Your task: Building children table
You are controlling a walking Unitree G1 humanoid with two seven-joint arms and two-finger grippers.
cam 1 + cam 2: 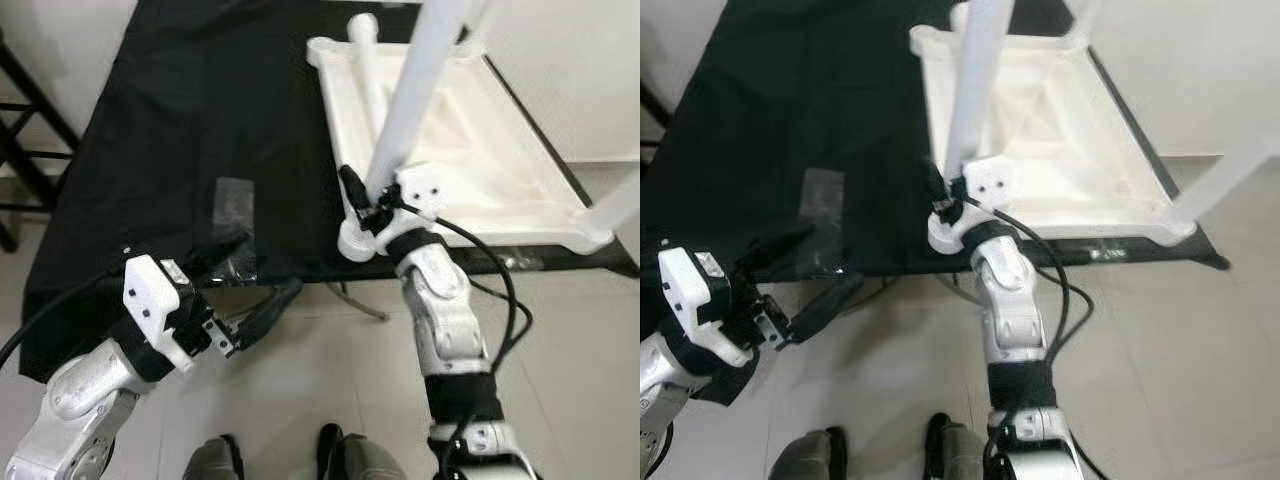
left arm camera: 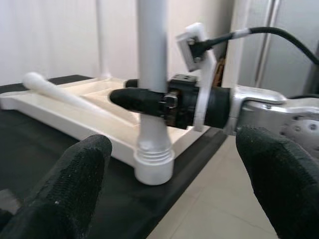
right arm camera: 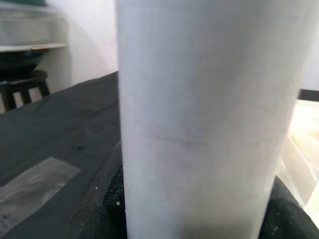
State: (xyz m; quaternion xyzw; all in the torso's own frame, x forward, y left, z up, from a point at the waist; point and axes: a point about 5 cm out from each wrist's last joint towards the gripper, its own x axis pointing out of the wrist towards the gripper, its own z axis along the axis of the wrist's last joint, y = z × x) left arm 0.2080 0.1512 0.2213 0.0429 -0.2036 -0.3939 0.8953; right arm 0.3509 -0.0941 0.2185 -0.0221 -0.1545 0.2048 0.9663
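Black cloth-covered worktop (image 1: pixel 180 150) carries the upturned white plastic tabletop (image 1: pixel 470 150). My right gripper (image 1: pixel 365 205) pinches a white round table leg (image 1: pixel 410 100) standing upright at its near corner. My left gripper (image 1: pixel 250 300) hangs spread beside the edge.

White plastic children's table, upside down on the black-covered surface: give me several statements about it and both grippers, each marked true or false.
1. The white plastic children's table top lies upside down on the black cloth-covered surface. True.
2. The right gripper is shut on an upright white plastic table leg at the table's near corner. True.
3. The left gripper holds a second leg. False: it is open, holding nothing, at the near edge of the surface.
4. A loose white leg lies across the table's underside. True.
5. The black surface is bare apart from the table. False: a clear plastic bag lies on it.
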